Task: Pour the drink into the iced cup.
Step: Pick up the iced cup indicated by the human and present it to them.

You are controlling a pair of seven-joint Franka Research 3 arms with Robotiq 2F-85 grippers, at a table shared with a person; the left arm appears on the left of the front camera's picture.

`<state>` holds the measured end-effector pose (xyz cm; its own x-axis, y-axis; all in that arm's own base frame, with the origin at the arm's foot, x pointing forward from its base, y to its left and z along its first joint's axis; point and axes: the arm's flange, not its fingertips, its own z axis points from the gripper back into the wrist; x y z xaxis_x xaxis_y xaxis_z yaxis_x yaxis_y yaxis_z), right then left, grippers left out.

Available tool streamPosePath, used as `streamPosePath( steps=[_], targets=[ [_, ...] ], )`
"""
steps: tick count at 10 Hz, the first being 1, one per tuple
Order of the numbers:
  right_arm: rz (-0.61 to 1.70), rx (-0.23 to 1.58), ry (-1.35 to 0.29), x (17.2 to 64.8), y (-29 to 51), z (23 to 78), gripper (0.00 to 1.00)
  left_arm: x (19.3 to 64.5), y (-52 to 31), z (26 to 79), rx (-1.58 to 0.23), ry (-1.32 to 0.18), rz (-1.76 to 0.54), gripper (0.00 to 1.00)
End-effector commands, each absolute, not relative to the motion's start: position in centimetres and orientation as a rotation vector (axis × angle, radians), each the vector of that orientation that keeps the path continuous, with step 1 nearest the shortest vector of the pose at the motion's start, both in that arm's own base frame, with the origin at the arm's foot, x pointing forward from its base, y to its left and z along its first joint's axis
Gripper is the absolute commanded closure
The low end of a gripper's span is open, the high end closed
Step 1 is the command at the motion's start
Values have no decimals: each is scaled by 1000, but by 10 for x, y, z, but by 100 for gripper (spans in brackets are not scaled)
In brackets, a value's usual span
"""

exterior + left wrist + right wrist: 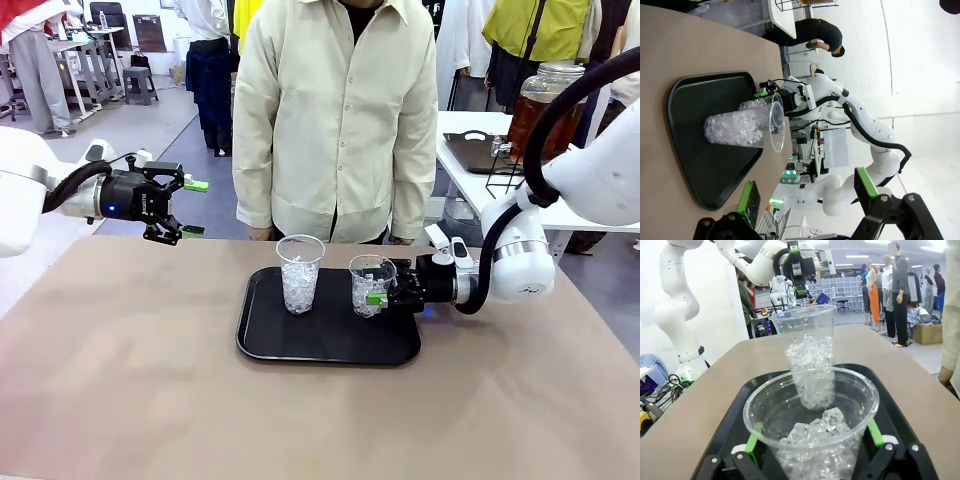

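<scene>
Front view, right gripper [380,296] apparently open around cup [367,273]

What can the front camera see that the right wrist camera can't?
Front camera's extra: the big jar of brown drink, far back. Right wrist camera's extra: a peek down into the near cup, ice lumps close up, the right gripper open around its sides. Shared: the black tray, the other iced cup and the open left gripper.

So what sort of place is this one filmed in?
Probably a robotics lab staged as a drinks counter: the right gripper is open around an iced cup on a black tray, and a glass dispenser jar of amber drink stands on a side table.
</scene>
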<state>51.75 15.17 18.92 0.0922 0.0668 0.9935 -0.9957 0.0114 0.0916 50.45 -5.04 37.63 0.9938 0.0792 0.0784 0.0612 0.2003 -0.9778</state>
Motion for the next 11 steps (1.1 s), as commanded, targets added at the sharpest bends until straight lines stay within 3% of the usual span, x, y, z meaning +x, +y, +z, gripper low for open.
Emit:
streamPosePath(
  steps=[1,3,7,11],
  targets=[
    [1137,1214,-1055,525,158,191,0,504,-50,378,-1369,-123,12,0],
    [1174,1219,-1046,522,154,191,38,504,-50,378,-1369,-123,12,0],
    [1136,1255,-1025,518,153,197,38,504,-50,378,-1369,-123,12,0],
    [1105,1299,-1019,543,148,289,38,504,-50,378,-1369,-123,12,0]
  ],
)
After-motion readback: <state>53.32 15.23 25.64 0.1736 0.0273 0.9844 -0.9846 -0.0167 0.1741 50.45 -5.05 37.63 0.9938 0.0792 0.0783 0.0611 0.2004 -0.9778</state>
